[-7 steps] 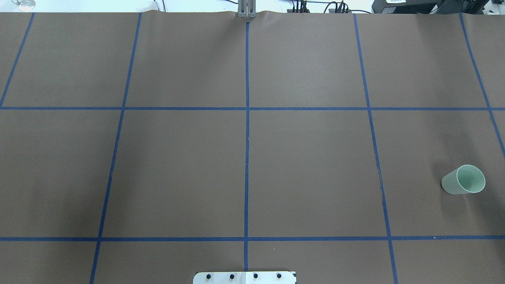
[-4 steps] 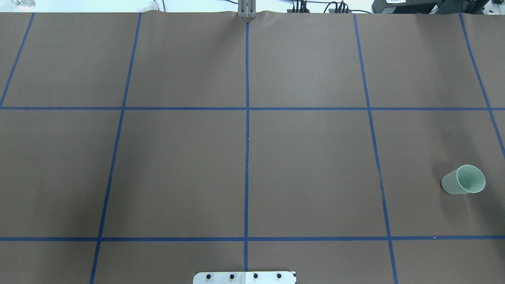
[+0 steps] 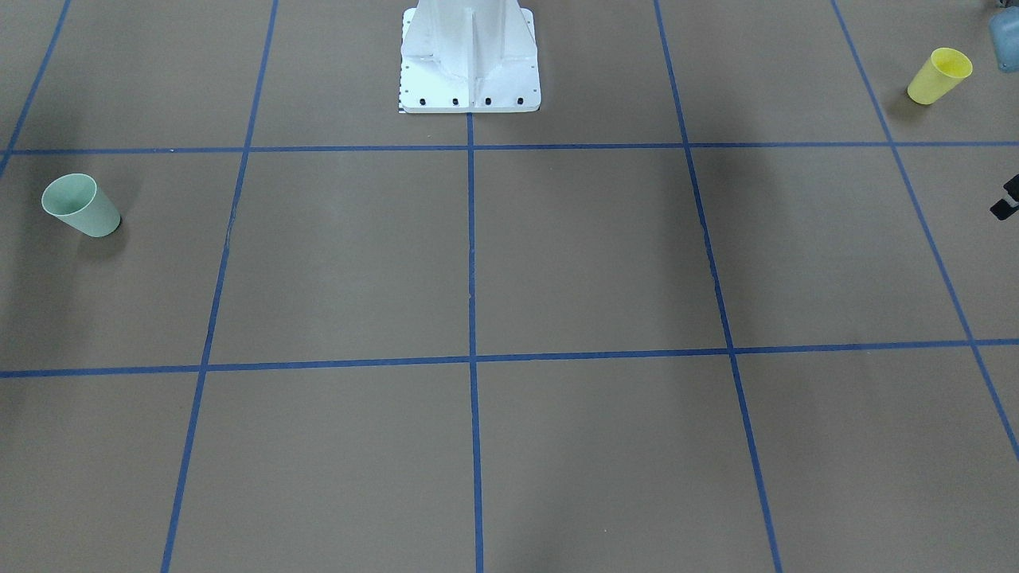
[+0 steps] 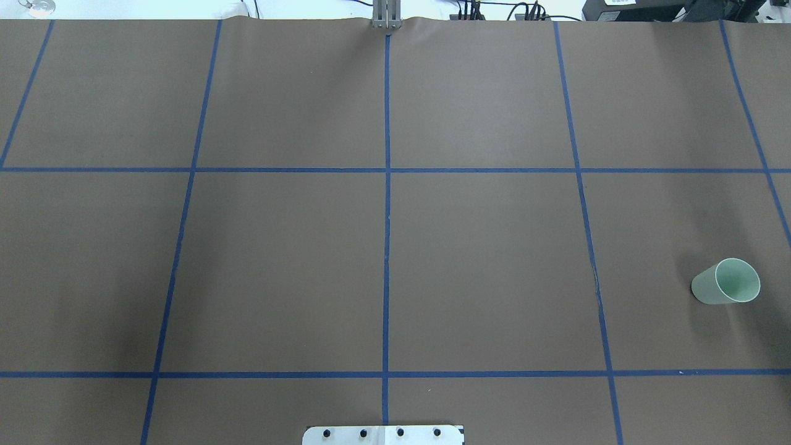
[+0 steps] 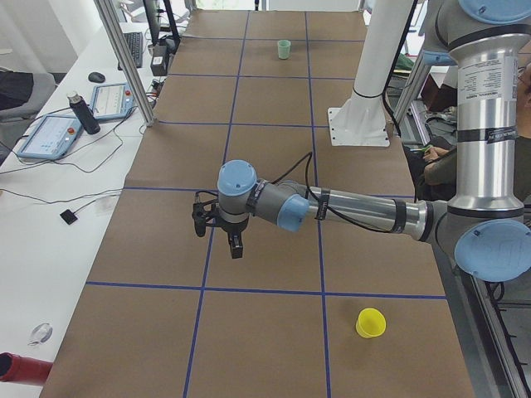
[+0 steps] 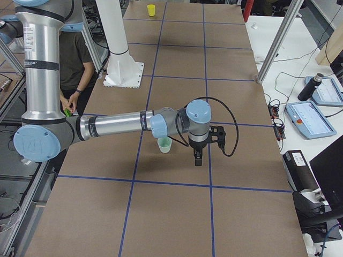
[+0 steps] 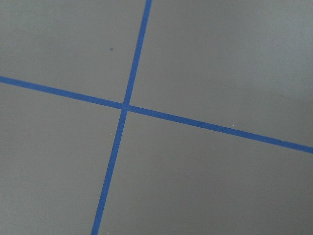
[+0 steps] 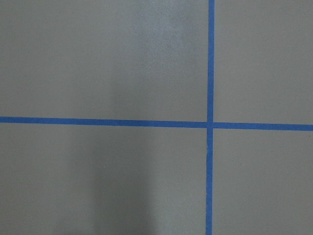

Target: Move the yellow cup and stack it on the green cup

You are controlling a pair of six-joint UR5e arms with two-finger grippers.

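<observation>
The yellow cup (image 3: 939, 76) stands upright near the table corner on my left side; it also shows in the exterior left view (image 5: 371, 322) and far off in the exterior right view (image 6: 151, 9). It is outside the overhead view. The green cup (image 4: 726, 282) stands upright on my right side (image 3: 80, 205) (image 6: 164, 144). My left gripper (image 5: 235, 247) points down over the table, about one grid cell from the yellow cup. My right gripper (image 6: 197, 158) points down high over the table, well short of the green cup, apart from it. I cannot tell whether either is open or shut. Both wrist views show only paper and tape.
Brown paper with a blue tape grid (image 4: 386, 247) covers the table. The white robot base plate (image 3: 470, 56) sits at the robot's edge. Tablets (image 5: 50, 137) and a bottle (image 5: 83, 112) lie on the side desk. A person (image 6: 72, 64) stands behind the robot.
</observation>
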